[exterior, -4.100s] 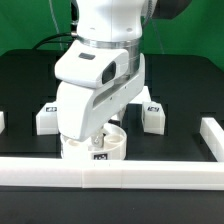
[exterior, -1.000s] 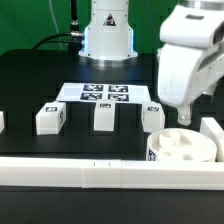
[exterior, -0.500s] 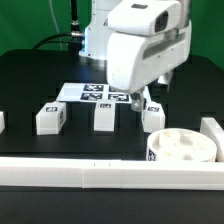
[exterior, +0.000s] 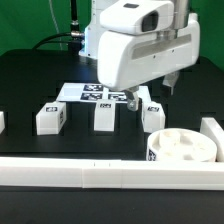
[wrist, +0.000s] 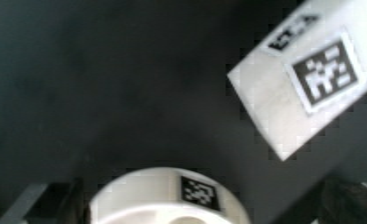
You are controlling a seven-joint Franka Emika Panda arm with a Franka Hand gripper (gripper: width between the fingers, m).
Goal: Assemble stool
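The round white stool seat (exterior: 185,147) lies flat in the front corner on the exterior view's right, against the rails, with a tag on its side. Three white blocky legs stand in a row behind the front rail: one at the left (exterior: 50,118), one in the middle (exterior: 104,117), one at the right (exterior: 152,117). My gripper (exterior: 152,93) hangs open and empty above the right leg, behind the seat. In the wrist view the seat's tagged rim (wrist: 162,195) shows between my spread fingers, with the gripper (wrist: 198,203) holding nothing.
The marker board (exterior: 100,93) lies behind the legs. A long white rail (exterior: 100,172) runs along the front, another (exterior: 212,130) stands at the right, and a short piece (exterior: 2,120) at the left.
The seat went from the front middle to the right front corner and was let go. The arm has since risen and swung back and to the exterior view's left.
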